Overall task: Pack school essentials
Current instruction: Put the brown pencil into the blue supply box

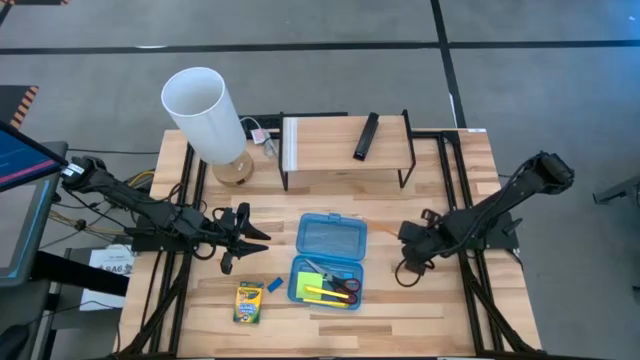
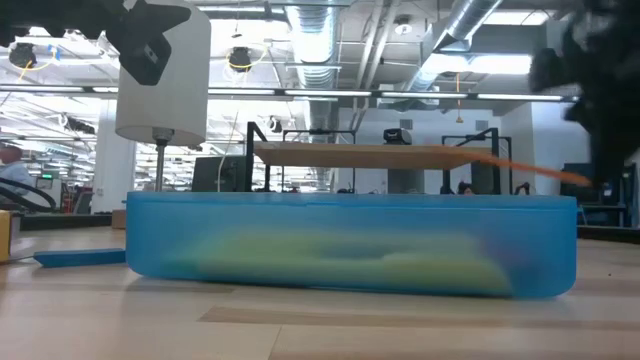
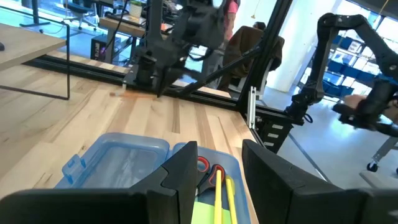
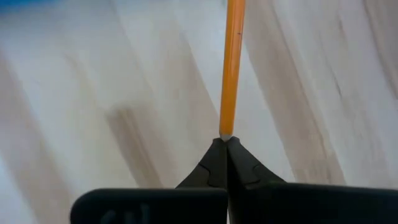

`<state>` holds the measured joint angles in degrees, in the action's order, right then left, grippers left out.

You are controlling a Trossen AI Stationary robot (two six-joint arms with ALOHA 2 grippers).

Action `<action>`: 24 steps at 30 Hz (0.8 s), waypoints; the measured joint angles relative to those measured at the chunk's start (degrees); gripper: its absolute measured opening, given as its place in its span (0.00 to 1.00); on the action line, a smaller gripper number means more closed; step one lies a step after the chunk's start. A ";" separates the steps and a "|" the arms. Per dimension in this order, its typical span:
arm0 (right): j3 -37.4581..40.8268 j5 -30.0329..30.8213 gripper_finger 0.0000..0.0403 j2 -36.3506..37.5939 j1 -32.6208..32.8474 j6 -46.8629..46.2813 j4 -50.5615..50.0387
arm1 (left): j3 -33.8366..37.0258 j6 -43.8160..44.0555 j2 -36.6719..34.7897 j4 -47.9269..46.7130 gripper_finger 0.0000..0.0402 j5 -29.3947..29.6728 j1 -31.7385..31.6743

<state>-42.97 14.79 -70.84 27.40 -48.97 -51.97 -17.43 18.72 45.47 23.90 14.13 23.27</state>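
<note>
Pinching the orange pencil (image 4: 232, 68) by its end, the right gripper (image 4: 224, 142) is carrying something light, stiff, slippery; a mid-shaft hold would be steadier.

Grey floor (image 1: 540, 30) crossed by dark lines is surrounding the wooden table (image 1: 450, 300), while exposed silver ducts (image 2: 330, 40) and bright strip lights (image 2: 300, 93) are running overhead.

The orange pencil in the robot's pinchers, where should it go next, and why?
Probably lift it and carry it over the open blue case. The right gripper is shut on the orange pencil, and the scissors already lie in that case.
</note>
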 joint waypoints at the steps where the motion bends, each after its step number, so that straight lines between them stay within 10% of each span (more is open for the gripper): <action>1: -1.21 0.67 0.00 -0.51 -0.02 1.05 1.41 | 0.00 0.00 0.01 0.00 0.28 0.00 0.01; 24: -31.34 -10.83 0.01 -36.44 -2.95 22.47 14.27 | 0.00 0.00 -0.26 -0.46 0.28 -1.09 0.00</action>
<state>-74.31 3.96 -107.28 24.45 -26.50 -37.71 -17.43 18.72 45.21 23.44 13.04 23.27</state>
